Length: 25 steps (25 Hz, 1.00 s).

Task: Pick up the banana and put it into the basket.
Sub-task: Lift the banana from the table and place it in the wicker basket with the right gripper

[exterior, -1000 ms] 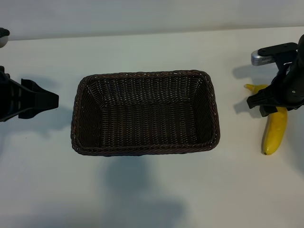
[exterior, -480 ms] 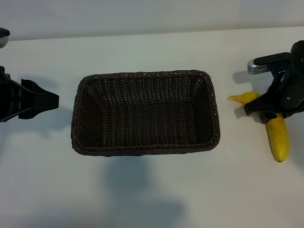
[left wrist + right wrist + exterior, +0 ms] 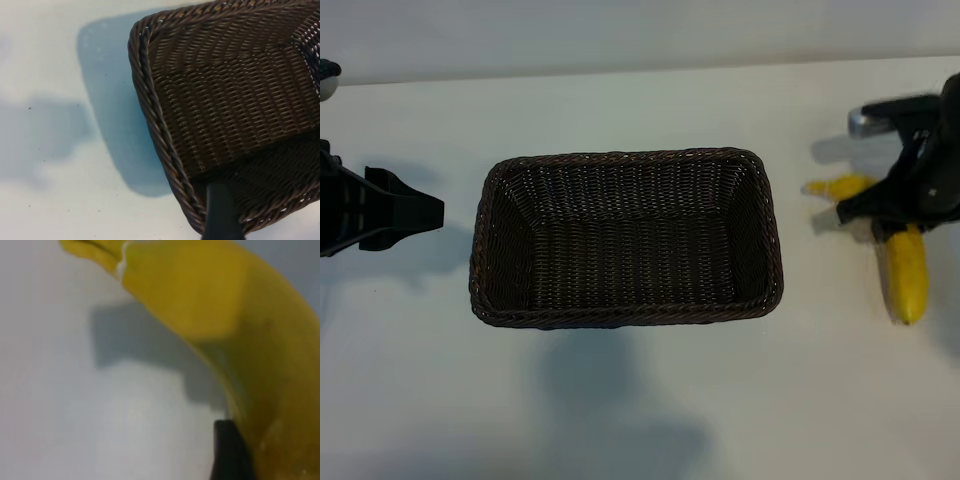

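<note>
Nearest the exterior camera lies bare white counter (image 3: pixel 640 420), carrying only a soft grey shadow below the basket.

Next comes the basket (image 3: pixel 625 312), a dark-brown woven rectangle with a braided rim, sitting mid-counter with nothing inside it. The left wrist view looks down on one rounded corner of it, and a dark fingertip (image 3: pixel 220 212) of the left claw shows against the rim there.

At the same depth, at the left edge, the left claw (image 3: pixel 425 210) is parked beside the basket, apart from it, pointing toward its short left wall. Its jaws stand partly open and grip nothing.

On the other side, well right of the basket, is the banana (image 3: pixel 906 280). It is bright yellow, its longer part running toward the camera and its stem end (image 3: pixel 830 187) curving away to the left (that end is the part farthest from the camera).

The right claw (image 3: pixel 890 215) is down over the banana's bend, its black body covering the middle of the fruit. In the right wrist view the banana fills much of the frame, with one dark fingertip (image 3: pixel 231 452) right against its skin. The jaws have pinched the fruit.

Farthest back, the counter ends at a pale wall (image 3: pixel 640 30).
</note>
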Tool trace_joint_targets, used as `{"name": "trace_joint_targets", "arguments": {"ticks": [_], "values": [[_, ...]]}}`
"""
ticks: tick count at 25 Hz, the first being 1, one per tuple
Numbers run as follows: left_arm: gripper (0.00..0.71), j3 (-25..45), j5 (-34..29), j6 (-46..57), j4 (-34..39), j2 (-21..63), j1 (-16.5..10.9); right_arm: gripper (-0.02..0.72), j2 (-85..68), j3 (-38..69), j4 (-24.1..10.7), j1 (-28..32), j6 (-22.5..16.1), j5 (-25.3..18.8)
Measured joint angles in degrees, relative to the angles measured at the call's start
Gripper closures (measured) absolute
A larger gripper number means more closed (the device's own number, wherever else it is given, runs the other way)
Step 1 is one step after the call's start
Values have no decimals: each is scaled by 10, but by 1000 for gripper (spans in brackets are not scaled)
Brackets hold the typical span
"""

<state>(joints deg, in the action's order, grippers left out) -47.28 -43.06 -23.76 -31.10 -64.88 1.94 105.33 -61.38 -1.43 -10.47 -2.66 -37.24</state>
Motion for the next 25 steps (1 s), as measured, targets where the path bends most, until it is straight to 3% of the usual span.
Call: {"name": "trace_joint_targets", "arguments": {"ticks": [4, 8, 10, 15, 18, 25], "values": [[212, 0, 0, 0, 0, 0, 0, 278, -57, -38, 1, 0, -1, -28], [212, 0, 0, 0, 0, 0, 0, 278, -104, -72, 34, 0, 6, -60], [212, 0, 0, 0, 0, 0, 0, 278, -121, -76, 88, 0, 32, -71], [212, 0, 0, 0, -1, 0, 0, 278, -133, -78, 259, -22, 168, -87], [212, 0, 1, 0, -1, 0, 0, 278, -132, -78, 324, -53, 219, -92], [212, 0, 1, 0, -1, 0, 0, 278, -129, -78, 339, -138, 278, -54]]}}
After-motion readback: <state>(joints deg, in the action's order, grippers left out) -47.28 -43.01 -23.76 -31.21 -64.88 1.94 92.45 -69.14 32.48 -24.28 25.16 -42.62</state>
